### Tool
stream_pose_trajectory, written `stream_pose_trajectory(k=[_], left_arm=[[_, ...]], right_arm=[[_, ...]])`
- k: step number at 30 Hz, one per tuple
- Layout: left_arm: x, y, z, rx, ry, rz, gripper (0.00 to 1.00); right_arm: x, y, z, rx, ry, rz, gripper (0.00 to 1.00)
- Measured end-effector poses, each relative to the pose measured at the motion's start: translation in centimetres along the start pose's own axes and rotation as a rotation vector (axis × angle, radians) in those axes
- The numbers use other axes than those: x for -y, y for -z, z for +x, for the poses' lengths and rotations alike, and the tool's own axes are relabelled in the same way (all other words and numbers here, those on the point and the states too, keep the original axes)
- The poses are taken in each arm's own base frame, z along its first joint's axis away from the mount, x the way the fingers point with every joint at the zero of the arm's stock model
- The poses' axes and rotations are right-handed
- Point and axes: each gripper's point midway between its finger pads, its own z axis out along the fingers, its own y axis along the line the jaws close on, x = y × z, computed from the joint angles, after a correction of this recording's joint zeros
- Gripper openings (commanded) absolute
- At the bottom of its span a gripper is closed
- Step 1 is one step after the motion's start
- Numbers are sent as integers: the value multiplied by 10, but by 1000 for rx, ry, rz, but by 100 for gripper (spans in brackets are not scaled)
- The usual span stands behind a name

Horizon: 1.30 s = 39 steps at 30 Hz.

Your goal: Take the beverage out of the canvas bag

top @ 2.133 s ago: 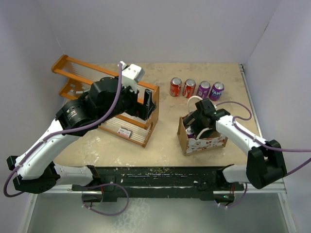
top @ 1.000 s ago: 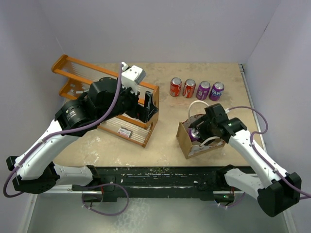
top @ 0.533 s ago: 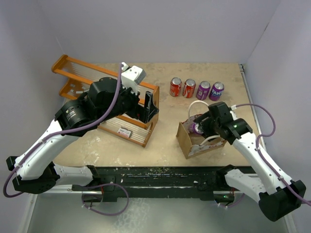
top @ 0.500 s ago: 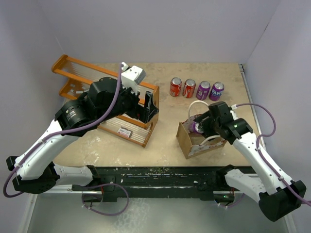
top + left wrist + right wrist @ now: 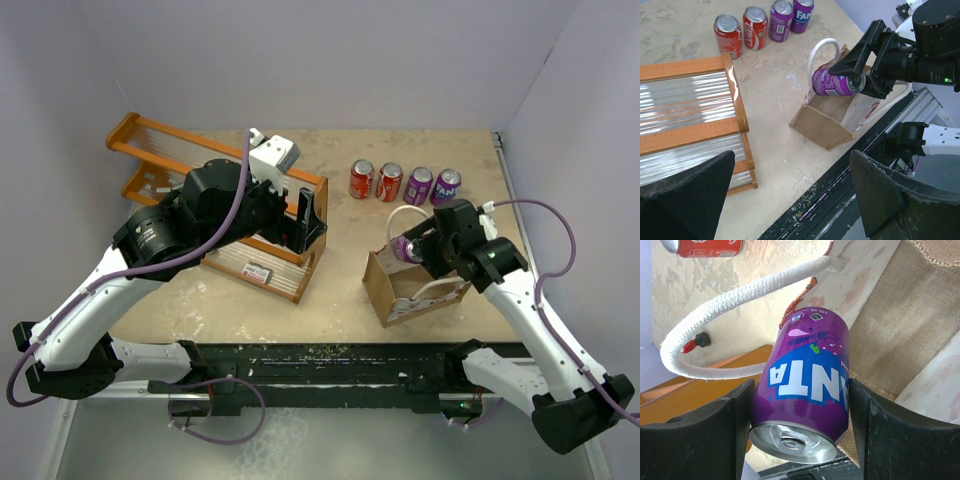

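Right gripper (image 5: 414, 247) is clamped on the purple can (image 5: 807, 372), which is held sideways just above the open top of the canvas bag (image 5: 821, 129), next to a white handle (image 5: 715, 305). The bag sits on the table (image 5: 340, 290). Left gripper (image 5: 792, 155) has its jaws wide apart, holding nothing, over the wooden rack (image 5: 690, 136). Four cans (image 5: 389, 182) stand in a row on the far side.

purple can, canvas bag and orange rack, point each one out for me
purple can (image 5: 805, 380): right wrist view, on its printed label.
canvas bag (image 5: 821, 128): left wrist view, on its brown end panel.
orange rack (image 5: 690, 136): left wrist view, on a wooden crossbar.
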Motion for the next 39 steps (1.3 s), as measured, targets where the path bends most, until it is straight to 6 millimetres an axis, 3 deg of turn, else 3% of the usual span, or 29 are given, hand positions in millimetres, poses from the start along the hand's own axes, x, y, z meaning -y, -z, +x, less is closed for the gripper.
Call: stream_pose_trajectory(k=[11, 27, 34, 39], left_arm=[[1, 0, 1, -3, 1, 7, 99], [4, -11, 7, -37, -2, 14, 99], [1, -20, 10, -53, -6, -6, 99], [-3, -27, 9, -56, -8, -37, 99]], right_arm=[[0, 19, -12, 48, 4, -40, 0], [-29, 82, -71, 279, 47, -176, 0], [-33, 88, -92, 390, 113, -179, 0], [-37, 80, -105, 461, 159, -131, 0]])
